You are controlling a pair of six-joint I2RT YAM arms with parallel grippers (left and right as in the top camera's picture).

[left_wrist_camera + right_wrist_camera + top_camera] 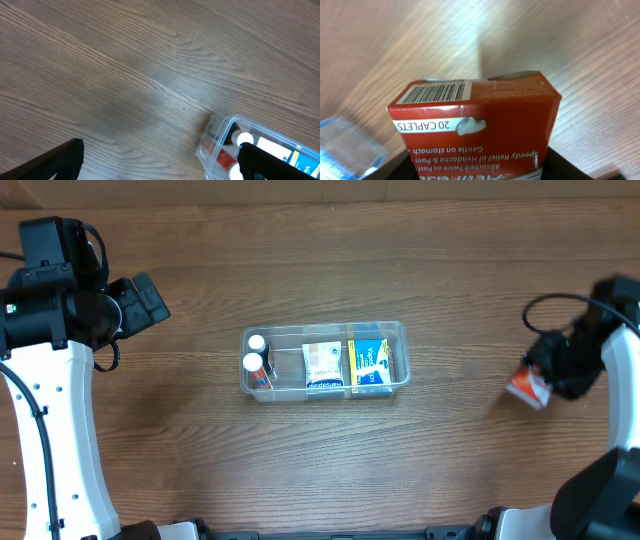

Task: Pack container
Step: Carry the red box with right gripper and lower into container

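Observation:
The clear plastic container (396, 332) sits mid-table; it holds two white-capped bottles (256, 354), a white box (323, 366) and a blue and yellow box (370, 365). Its corner also shows in the left wrist view (210, 145) and, blurred, in the right wrist view (345, 145). My right gripper (540, 380) is at the right side, shut on a red medicine box (475, 125), also seen in the overhead view (527, 388). My left gripper (160, 162) is open and empty, up and left of the container, near the table's far left.
The wooden table (320, 460) spreads all round the container. The left arm (50, 380) stands along the left edge, the right arm (610, 460) along the right edge.

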